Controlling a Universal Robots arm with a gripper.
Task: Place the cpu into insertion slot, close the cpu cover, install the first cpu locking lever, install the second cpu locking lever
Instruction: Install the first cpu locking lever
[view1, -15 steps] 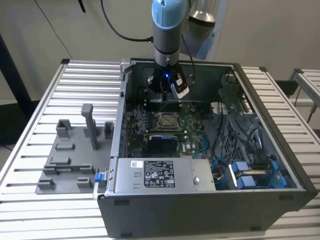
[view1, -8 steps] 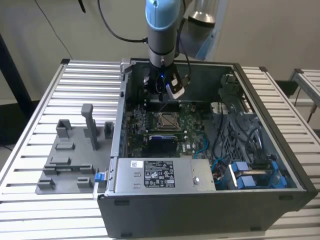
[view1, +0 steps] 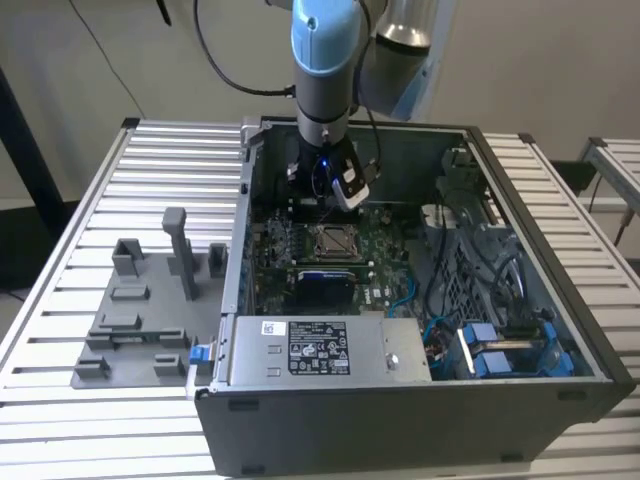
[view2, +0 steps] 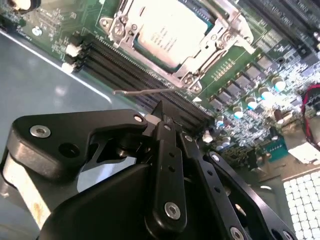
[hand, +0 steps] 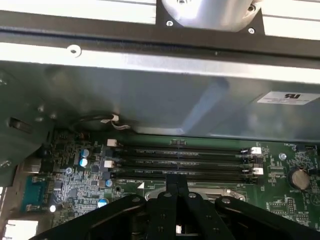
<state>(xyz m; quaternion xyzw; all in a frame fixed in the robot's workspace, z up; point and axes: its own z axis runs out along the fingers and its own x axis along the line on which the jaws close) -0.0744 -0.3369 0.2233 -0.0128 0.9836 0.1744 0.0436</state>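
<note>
One arm (view1: 322, 60), near-vertical, hangs into the open computer case (view1: 560, 390) on the slatted counter (view1: 120, 170). End effector (view2: 161, 107): fingers pressed together, pinching nothing that can be made out, tip just beside a thin wire locking lever (view2: 140, 92) lying across the memory slots (hand: 185, 157). Cpu (view2: 167, 35): seated in the insertion slot (view1: 320, 243), cpu cover (view2: 202, 59) lying down around it.

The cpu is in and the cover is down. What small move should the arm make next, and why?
Probably press the lever down to latch it. The cover already lies over the cpu, yet the lever's thin rod sticks out free, right at the tip of the gripper, whose jaws look shut.
</note>
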